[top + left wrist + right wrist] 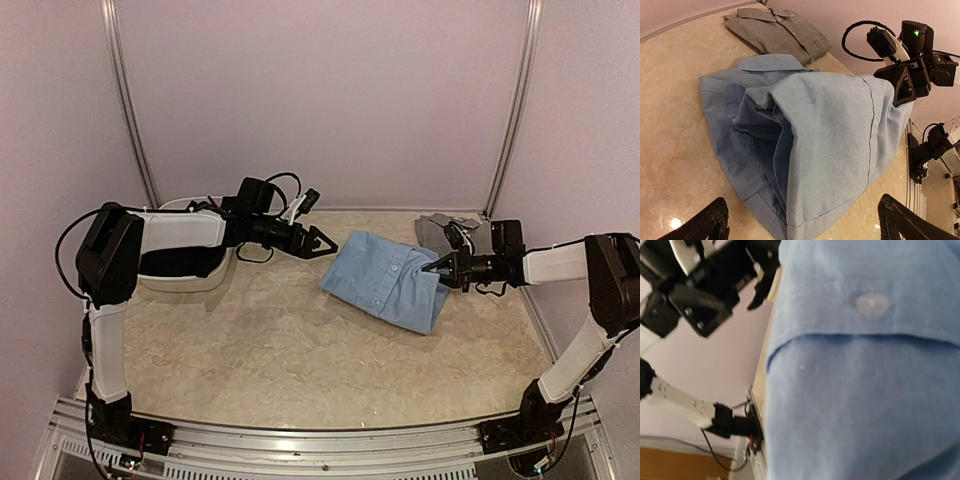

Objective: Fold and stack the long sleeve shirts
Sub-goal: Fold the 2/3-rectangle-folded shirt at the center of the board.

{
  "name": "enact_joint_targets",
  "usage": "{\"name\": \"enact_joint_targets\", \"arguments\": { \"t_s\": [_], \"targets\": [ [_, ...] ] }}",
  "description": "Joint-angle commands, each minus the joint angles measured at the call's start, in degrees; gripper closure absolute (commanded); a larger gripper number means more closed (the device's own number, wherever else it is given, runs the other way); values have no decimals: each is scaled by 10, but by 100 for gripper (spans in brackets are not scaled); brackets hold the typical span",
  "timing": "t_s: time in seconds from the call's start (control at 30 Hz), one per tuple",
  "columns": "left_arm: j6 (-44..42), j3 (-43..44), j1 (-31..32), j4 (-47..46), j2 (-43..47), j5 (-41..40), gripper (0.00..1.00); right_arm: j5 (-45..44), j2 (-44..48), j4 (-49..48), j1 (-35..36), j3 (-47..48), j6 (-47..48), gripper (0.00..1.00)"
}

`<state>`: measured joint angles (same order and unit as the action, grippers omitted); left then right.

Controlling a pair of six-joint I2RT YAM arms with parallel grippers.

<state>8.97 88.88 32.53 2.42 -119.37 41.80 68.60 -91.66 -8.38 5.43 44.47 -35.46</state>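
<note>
Folded light blue shirt point(385, 280) is partly lifted off the tabletop point(270, 350) just beside the grey shirt point(445, 232), long axis diagonal, collar end toward the grey shirt. The right claw point(436, 268) is pinched shut on the blue edge nearest the grey shirt, likely to let it go beside that one. The left claw point(328, 245) hangs fully spread, empty, on the blue shirt's far side from the grey shirt.
</note>
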Motion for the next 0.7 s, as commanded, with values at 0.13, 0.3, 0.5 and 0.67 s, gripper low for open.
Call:
{"name": "enact_joint_targets", "arguments": {
  "t_s": [0.13, 0.3, 0.5, 0.67],
  "targets": [
    [12, -26, 7, -47, 12, -1, 1, 32, -22, -87, -67, -17, -51, 100],
    [9, -24, 20, -45, 4, -3, 1, 35, -73, -120, -89, -14, -63, 100],
    [7, 0, 42, -39, -19, -8, 1, 36, -145, -156, -105, 0, -62, 100],
    [4, 31, 68, -33, -50, -13, 1, 37, -205, -131, -112, 39, -25, 87]
  ]
}}
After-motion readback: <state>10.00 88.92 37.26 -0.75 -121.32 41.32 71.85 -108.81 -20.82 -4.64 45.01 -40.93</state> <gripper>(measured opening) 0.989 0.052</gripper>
